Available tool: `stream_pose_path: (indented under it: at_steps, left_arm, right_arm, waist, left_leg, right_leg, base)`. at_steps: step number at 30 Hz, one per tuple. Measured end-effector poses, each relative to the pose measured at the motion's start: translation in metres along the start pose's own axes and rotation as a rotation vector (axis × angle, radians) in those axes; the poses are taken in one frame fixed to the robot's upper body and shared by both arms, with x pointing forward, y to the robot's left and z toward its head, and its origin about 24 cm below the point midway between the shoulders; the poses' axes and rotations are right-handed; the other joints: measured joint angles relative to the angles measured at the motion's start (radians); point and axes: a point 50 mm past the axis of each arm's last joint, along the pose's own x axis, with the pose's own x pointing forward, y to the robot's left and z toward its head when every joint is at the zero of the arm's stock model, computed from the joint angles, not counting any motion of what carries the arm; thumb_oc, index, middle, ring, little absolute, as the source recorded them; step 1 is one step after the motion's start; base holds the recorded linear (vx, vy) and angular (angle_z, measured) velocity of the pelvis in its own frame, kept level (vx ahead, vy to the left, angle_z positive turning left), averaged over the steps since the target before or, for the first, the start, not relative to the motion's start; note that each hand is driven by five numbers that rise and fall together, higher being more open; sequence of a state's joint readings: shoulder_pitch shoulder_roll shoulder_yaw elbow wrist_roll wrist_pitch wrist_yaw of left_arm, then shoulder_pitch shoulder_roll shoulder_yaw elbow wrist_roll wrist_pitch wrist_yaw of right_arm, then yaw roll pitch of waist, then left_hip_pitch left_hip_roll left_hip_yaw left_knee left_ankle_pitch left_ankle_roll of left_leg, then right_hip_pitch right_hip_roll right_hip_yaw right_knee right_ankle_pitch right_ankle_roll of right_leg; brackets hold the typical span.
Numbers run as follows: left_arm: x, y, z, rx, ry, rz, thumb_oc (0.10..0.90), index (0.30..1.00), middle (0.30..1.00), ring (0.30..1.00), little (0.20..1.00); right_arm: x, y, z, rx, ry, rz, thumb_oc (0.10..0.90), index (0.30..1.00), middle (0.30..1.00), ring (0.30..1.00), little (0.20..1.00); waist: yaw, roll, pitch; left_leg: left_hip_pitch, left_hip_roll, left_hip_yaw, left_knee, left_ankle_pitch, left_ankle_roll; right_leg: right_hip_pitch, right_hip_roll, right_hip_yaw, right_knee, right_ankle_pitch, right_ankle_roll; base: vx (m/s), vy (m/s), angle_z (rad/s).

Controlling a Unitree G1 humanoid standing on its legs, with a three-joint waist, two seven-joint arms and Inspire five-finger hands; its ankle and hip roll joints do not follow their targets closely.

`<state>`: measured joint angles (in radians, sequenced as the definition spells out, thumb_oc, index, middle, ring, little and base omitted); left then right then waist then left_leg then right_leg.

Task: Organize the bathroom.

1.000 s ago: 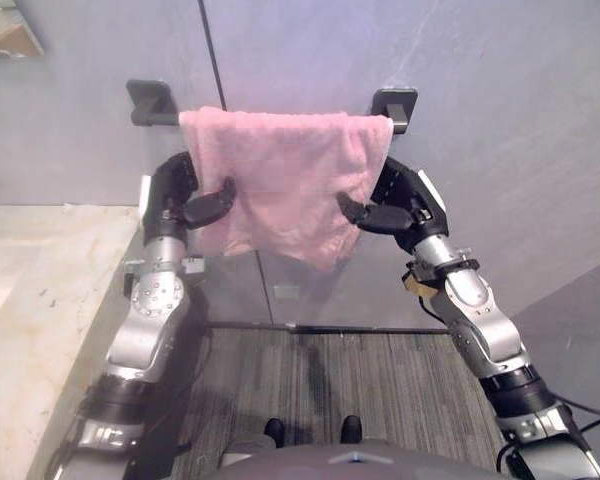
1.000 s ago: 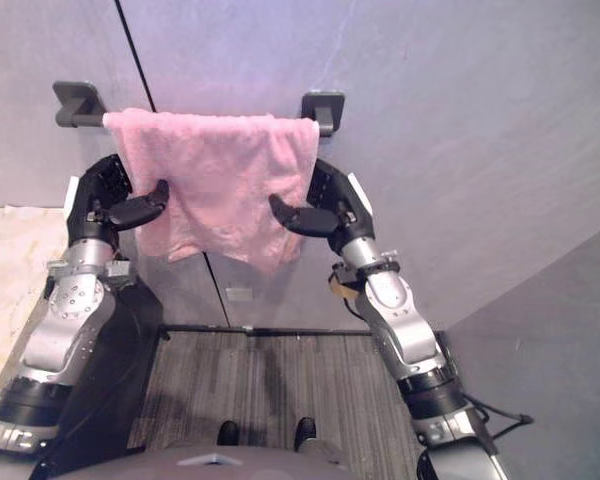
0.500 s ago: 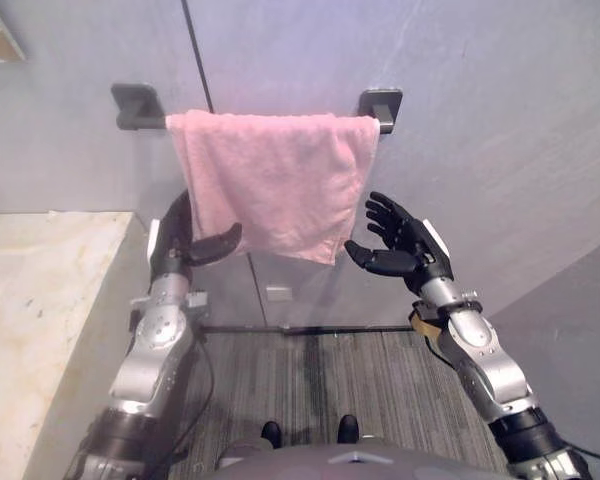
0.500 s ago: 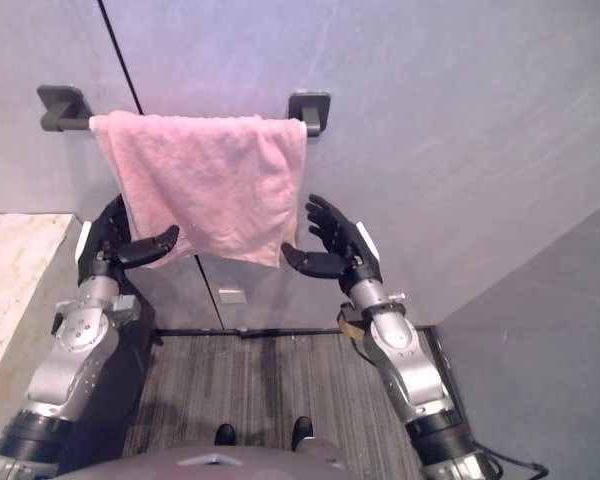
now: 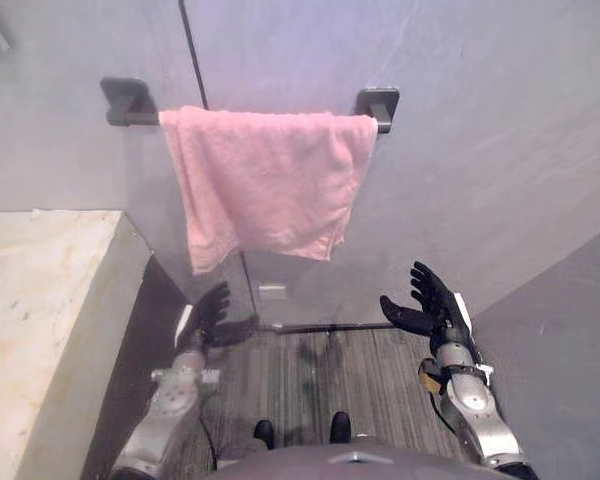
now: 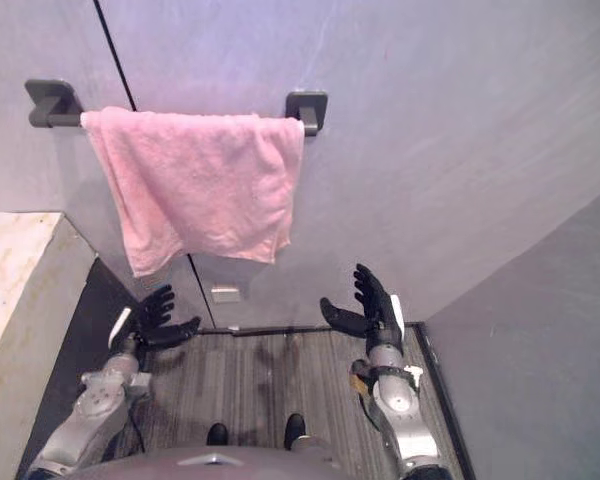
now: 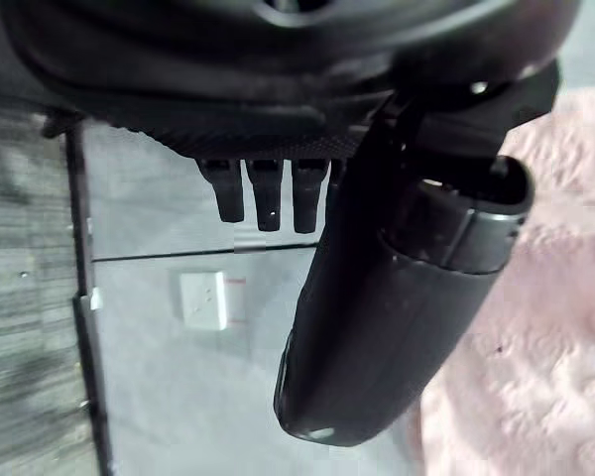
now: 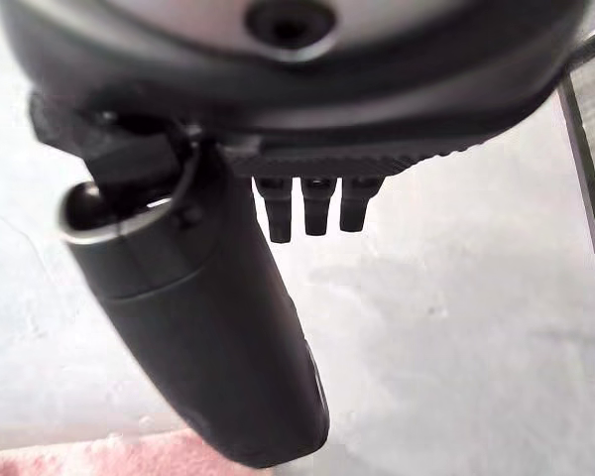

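Hanging over rail (image 5: 130, 117) on grey wall (image 5: 500, 150): pink towel (image 5: 265, 180), lower left corner sagging. Well below, apart from it: left hand (image 5: 208, 318) and right hand (image 5: 430, 305), fingers spread, empty. Beside left arm: counter (image 5: 40, 300). Underfoot: striped mat (image 5: 310, 375).

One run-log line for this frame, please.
pink towel draped over towel bar | left hand open, below towel | right hand open, empty
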<state>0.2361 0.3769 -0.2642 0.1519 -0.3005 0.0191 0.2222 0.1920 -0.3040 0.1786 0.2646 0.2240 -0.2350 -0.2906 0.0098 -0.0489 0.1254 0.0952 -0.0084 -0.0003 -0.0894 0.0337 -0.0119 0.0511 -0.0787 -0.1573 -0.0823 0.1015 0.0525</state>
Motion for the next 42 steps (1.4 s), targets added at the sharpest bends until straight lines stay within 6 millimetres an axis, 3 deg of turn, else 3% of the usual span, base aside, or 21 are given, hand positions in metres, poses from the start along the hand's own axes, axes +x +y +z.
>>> stream_pose_path:
  at_steps: [5,9,10,16,19,24,26,29,32,34,39,41,42]
  left_arm:
    - [-0.002,-0.007,-0.037,0.162,0.123,-0.145,0.800,0.900,0.900,0.900,0.900]
    - [-0.006,0.002,-0.067,0.195,0.260,-0.152,0.800,0.900,0.900,0.900,0.900]
    - [-0.008,0.007,-0.080,0.203,0.336,-0.155,0.800,0.900,0.900,0.900,0.900]
    - [-0.024,0.014,-0.135,0.130,0.649,-0.152,0.800,0.900,0.900,0.900,0.900]
    - [-0.028,0.014,-0.149,0.054,0.772,-0.097,0.800,0.900,0.900,0.900,0.900]
    - [-0.025,0.016,-0.149,0.076,0.814,-0.100,0.800,0.900,0.900,0.900,0.900]
    - [-0.023,0.015,-0.147,0.083,0.817,-0.109,0.800,0.900,0.900,0.900,0.900]
    - [-0.021,0.015,-0.146,0.118,0.824,-0.132,0.800,0.900,0.900,0.900,0.900]
    - [-0.018,0.012,-0.144,0.139,0.836,-0.143,0.800,0.900,0.900,0.900,0.900]
    - [-0.017,0.012,-0.143,0.153,0.833,-0.138,0.800,0.900,0.900,0.900,0.900]
    - [-0.013,0.011,-0.140,0.146,0.805,-0.117,0.800,0.900,0.900,0.900,0.900]
    - [-0.004,0.008,-0.133,0.150,0.770,-0.112,0.800,0.900,0.900,0.900,0.900]
    - [0.003,0.006,-0.126,0.149,0.747,-0.115,0.800,0.900,0.900,0.900,0.900]
  right_arm:
    - [-0.009,-0.005,-0.041,-0.075,0.138,-0.022,0.800,0.900,0.900,0.900,0.900]
    - [-0.023,-0.005,-0.073,-0.034,0.296,-0.037,0.800,0.900,0.900,0.900,0.900]
    - [-0.030,-0.007,-0.090,-0.019,0.395,-0.026,0.800,0.900,0.900,0.900,0.900]
    - [-0.062,-0.001,-0.139,0.069,0.733,0.012,0.800,0.900,0.900,0.900,0.900]
    - [-0.080,-0.004,-0.156,0.054,0.886,0.015,0.800,0.900,0.900,0.900,0.900]
    - [-0.085,-0.004,-0.160,0.043,0.935,0.017,0.800,0.900,0.900,0.900,0.900]
    - [-0.083,-0.003,-0.159,0.016,0.922,0.037,0.800,0.900,0.900,0.900,0.900]
    - [-0.081,0.000,-0.157,0.010,0.911,0.051,0.800,0.900,0.900,0.900,0.900]
    - [-0.080,0.000,-0.157,-0.024,0.916,0.072,0.800,0.900,0.900,0.900,0.900]
    - [-0.075,0.001,-0.155,-0.034,0.916,0.086,0.800,0.900,0.900,0.900,0.900]
    - [-0.069,-0.001,-0.154,-0.069,0.948,0.125,0.800,0.900,0.900,0.900,0.900]
    - [-0.065,-0.003,-0.152,-0.076,0.953,0.122,0.800,0.900,0.900,0.900,0.900]
    - [-0.062,-0.006,-0.151,-0.081,0.952,0.114,0.800,0.900,0.900,0.900,0.900]
  waist:
    - [-0.001,-0.004,-0.003]
    - [0.000,-0.004,-0.003]
    - [0.004,-0.005,-0.004]
    - [0.014,-0.015,-0.042]
    - [0.017,-0.015,-0.071]
    - [0.002,-0.021,-0.080]
    - [-0.022,-0.010,-0.073]
    - [-0.052,-0.013,-0.075]
    - [-0.057,-0.003,-0.075]
    - [-0.052,0.001,-0.075]
    - [-0.003,0.009,-0.060]
    - [0.007,0.006,-0.029]
    - [0.009,0.004,-0.005]
  left_leg:
    - [-0.001,-0.001,0.002,0.000,0.000,0.001]
    - [-0.004,-0.001,0.002,0.000,0.000,0.001]
    - [-0.003,-0.002,0.001,0.000,0.000,0.001]
    - [-0.012,-0.003,0.000,0.000,-0.006,0.010]
    - [-0.015,-0.006,-0.003,0.000,-0.006,0.011]
    - [-0.016,-0.007,-0.019,0.000,-0.004,0.016]
    - [-0.019,-0.008,-0.063,-0.001,-0.004,0.017]
    - [-0.033,-0.014,-0.141,0.000,0.003,0.022]
    - [-0.068,-0.007,-0.235,0.000,0.019,0.026]
    - [-0.089,0.007,-0.255,0.000,0.027,0.036]
    - [-0.126,0.060,-0.254,0.001,-0.003,0.044]
    - [-0.157,0.081,-0.196,0.023,-0.039,0.048]
    - [-0.178,0.086,-0.121,0.067,-0.024,0.023]
  right_leg:
    - [-0.003,-0.001,0.000,0.000,0.000,0.003]
    - [-0.006,-0.001,-0.001,0.000,0.000,0.002]
    - [-0.005,-0.002,-0.002,0.000,0.000,0.002]
    - [-0.013,-0.003,-0.002,-0.003,-0.001,0.002]
    - [-0.015,-0.006,-0.005,-0.005,-0.001,0.002]
    - [-0.011,-0.007,0.005,0.002,-0.001,0.003]
    - [-0.011,0.000,0.029,0.033,-0.015,-0.002]
    - [-0.011,0.006,0.169,0.064,-0.066,-0.003]
    - [0.006,0.023,0.167,0.062,-0.077,-0.009]
    - [0.013,0.033,0.163,0.055,-0.084,-0.018]
    - [0.040,0.072,0.062,0.040,-0.099,-0.056]
    - [0.062,0.072,-0.021,0.010,-0.089,-0.073]
    - [0.073,0.060,-0.067,0.002,-0.091,-0.078]
  base:
    - [-0.08,0.019,-0.01]
    - [-0.05,0.014,0.00]
    - [-0.06,0.014,0.01]
    - [-0.03,0.004,0.00]
    - [0.00,0.003,0.02]
    - [0.00,-0.072,0.04]
    - [0.00,-0.124,0.45]
    - [-0.02,-0.146,0.82]
    - [-0.06,-0.262,0.95]
    - [-0.06,-0.265,1.03]
    - [-0.16,-0.193,0.82]
    - [-0.17,-0.046,1.07]
    - [-0.17,-0.018,1.02]
